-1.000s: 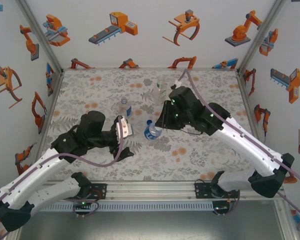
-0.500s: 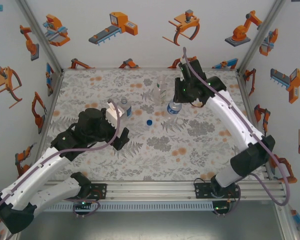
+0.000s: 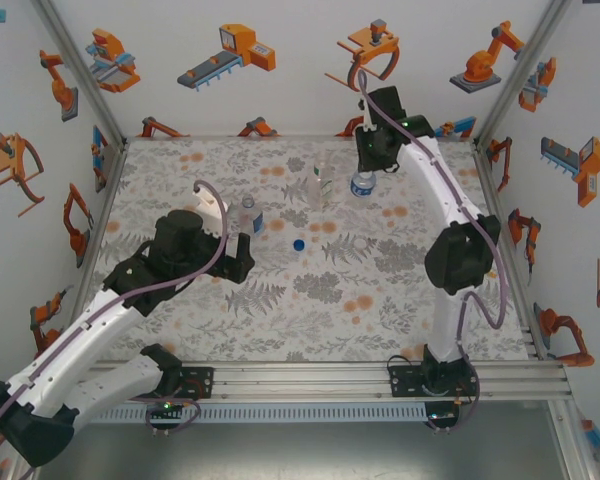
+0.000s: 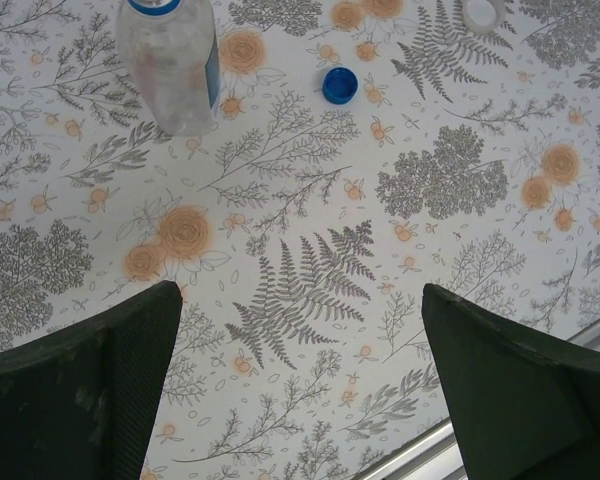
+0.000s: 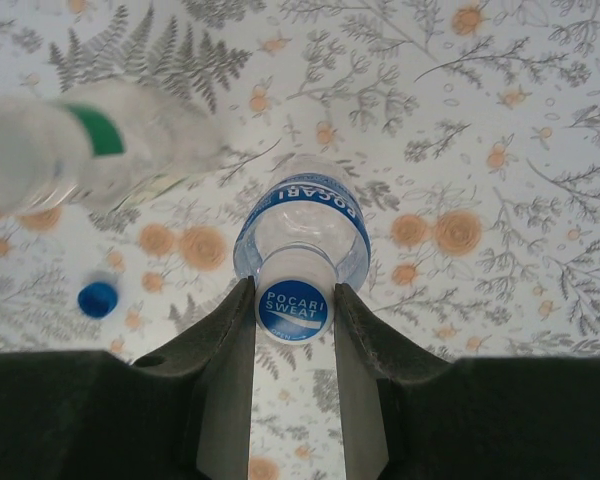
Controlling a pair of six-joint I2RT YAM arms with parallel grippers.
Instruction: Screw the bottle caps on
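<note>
The left gripper hangs over the floral table. Its two dark fingers are spread as wide as they go, and nothing lies between them. Ahead of it, on the side of its left finger, stands the slim bottle, clear plastic with a blue label. It is well beyond the fingertips and touches neither of them. Just to the right of that bottle, and close to the gripper's centre line, the blue cap lies flat on the table with its open side up, apart from the bottle. Farther ahead, toward the right finger's side, a white cap sits at the very edge of the wrist view.

The right gripper reaches to the far side of the table, near the back wall. Its jaws are drawn in close and pinch the top of the squat bottle. The fingers flank the bottle's printed cap, which sits on the neck, and the blue-labelled body hangs straight beyond the fingertips. I cannot tell whether the bottle's base rests on the table. To the left of this gripper and a little ahead of it stands the green-label bottle, blurred and leaning across the view. The blue cap lies on the same side, nearer the fingers.
</note>
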